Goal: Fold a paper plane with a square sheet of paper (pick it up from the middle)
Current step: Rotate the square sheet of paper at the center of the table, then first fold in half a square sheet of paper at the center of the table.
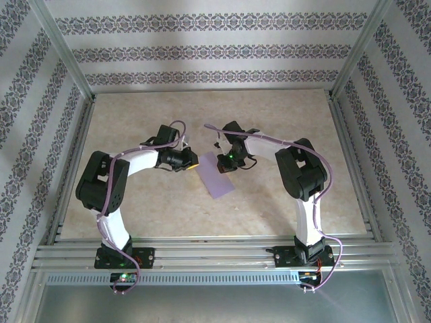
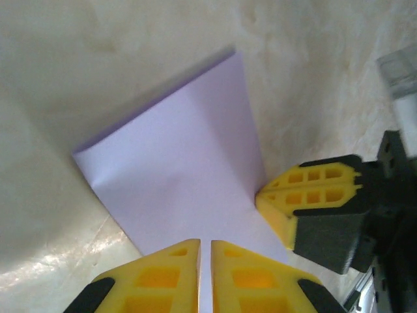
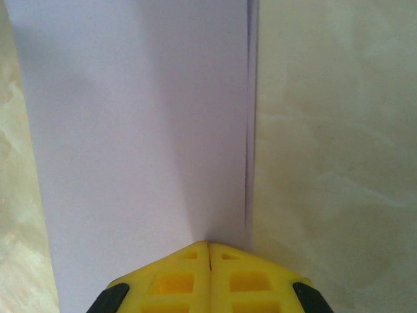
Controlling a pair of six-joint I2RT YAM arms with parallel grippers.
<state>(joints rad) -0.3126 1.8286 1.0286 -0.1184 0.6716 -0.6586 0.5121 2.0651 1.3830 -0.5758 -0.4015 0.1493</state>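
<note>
The square sheet of paper (image 1: pixel 219 176) lies on the table between the two arms, pale lavender and folded over on itself; doubled edges show along its right side in the right wrist view (image 3: pixel 130 130). My left gripper (image 1: pixel 194 163) sits at the sheet's left corner. In its own view (image 2: pixel 204 244) the jaws are shut to a thin slit above the paper (image 2: pixel 182 163); whether they touch it I cannot tell. My right gripper (image 1: pixel 227 165) is shut, its tips (image 3: pixel 208 244) down on the paper near the doubled edge, and its yellow fingers (image 2: pixel 313 189) show partway along the sheet's right edge.
The beige marbled table (image 1: pixel 283 114) is ringed by aluminium frame posts and patterned walls. Metal rails (image 1: pixel 215 252) run along the near edge where both arm bases are bolted. Open tabletop lies behind and to both sides of the sheet.
</note>
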